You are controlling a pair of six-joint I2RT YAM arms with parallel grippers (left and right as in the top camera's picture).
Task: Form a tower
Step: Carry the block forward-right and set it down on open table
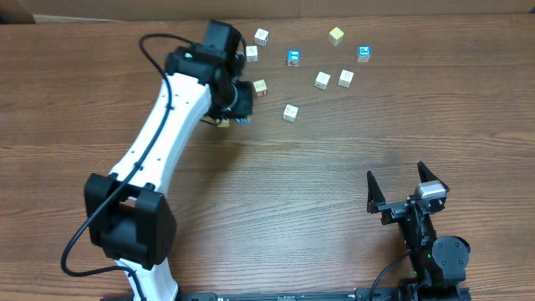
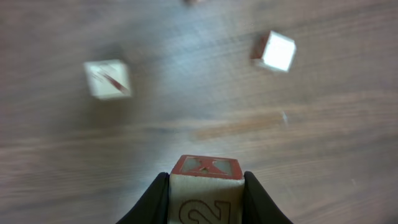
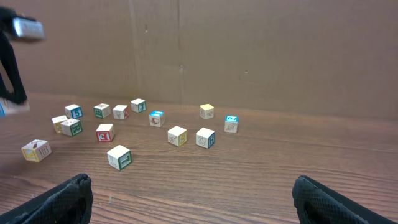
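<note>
The left gripper [image 2: 206, 186] pinches a pale cube [image 2: 206, 167], red-topped with a 2 on its near face, presumably as a piece for the tower. No tower can be made out, as the loose cubes [image 1: 290, 113] lie singly on the table [image 1: 276, 192] beyond and right of the held cube, while the right gripper [image 1: 396, 176], jaws spread and empty, sits well apart from it, probably to keep the work area free. Only the left wrist view shows the grip and printed faces, which the arm hides overhead; the overhead view shows both arms.
</note>
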